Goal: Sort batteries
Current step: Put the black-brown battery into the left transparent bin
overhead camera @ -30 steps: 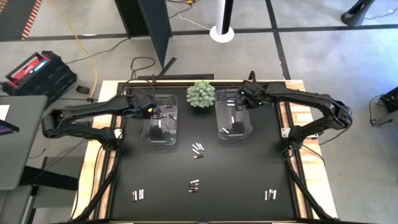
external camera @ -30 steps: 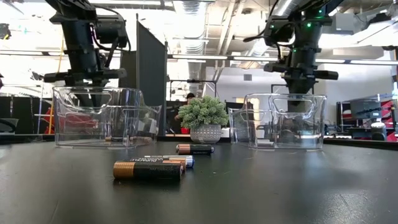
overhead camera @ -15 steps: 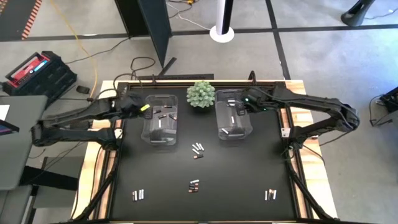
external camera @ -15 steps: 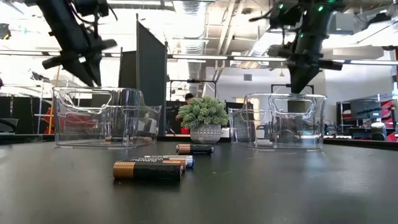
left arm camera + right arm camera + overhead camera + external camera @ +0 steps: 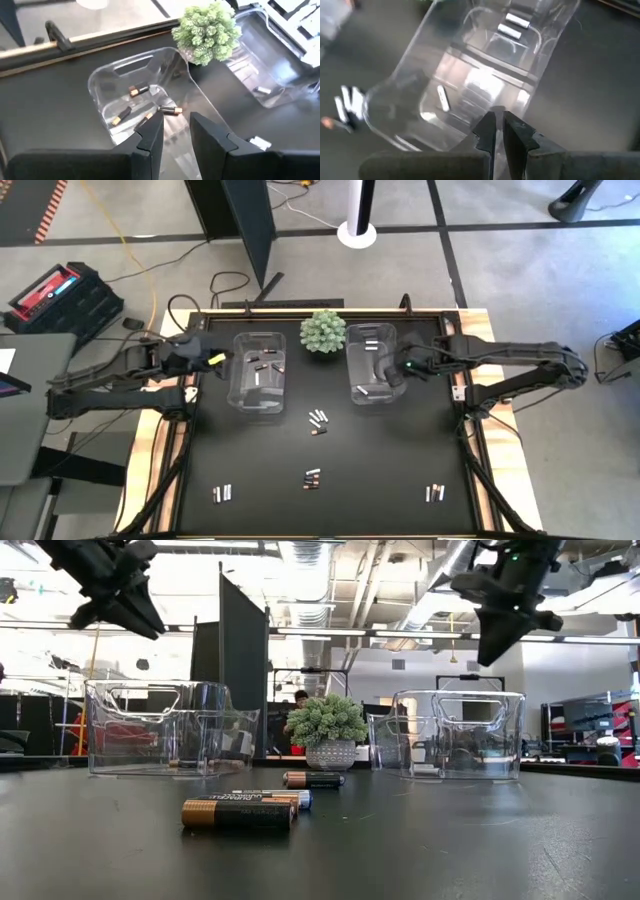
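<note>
High view: batteries [image 5: 317, 420] lie as small cylinders in four loose groups on the matte black table [image 5: 400, 470]: one just in front of the bins, one at mid-front, one at each front corner.
Batteries, look: some dark with copper ends, others pale silver-white, all smooth and glossy.
Left bin [image 5: 259, 370]: clear, thin-walled plastic with rounded corners; the left wrist view shows four copper-ended cells on its floor.
Right bin [image 5: 374, 363]: same clear plastic; the right wrist view shows pale cells, two at the far end and one nearer.
Bins, count: two, well apart, with the plant between them.
Plant [image 5: 323, 331]: one green spiky ball in a small pale pot, seen from the side only in the low view.
Low view only: three batteries in the foreground, printed labels readable as text, and a person's head behind the plant.
Left gripper [image 5: 175, 125]: raised beside the left bin's outer side, fingers a narrow gap apart, holding nothing.
Right gripper [image 5: 498, 125]: raised over the right bin's outer edge, fingers nearly together, empty.
</note>
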